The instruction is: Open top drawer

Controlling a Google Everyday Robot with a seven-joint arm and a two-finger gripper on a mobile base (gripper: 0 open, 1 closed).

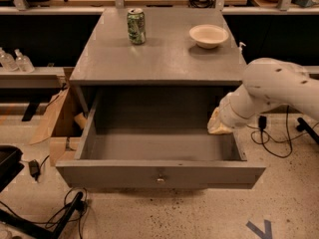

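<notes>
The top drawer (159, 175) of the grey cabinet stands pulled far out toward the camera, its deep grey box interior (154, 146) bare. A small round brass knob (160, 178) sits at the centre of its front panel. My white arm (274, 91) reaches in from the right. The gripper (218, 125) is at the arm's end, a tan-coloured part just above the drawer's right side wall, near the back corner. It is well away from the knob.
A green can (135, 26) and a white bowl (208, 35) stand on the cabinet top (159, 63). A cardboard box (59, 121) is at the cabinet's left. Cables (60, 218) lie on the floor front left and right. Benches run behind.
</notes>
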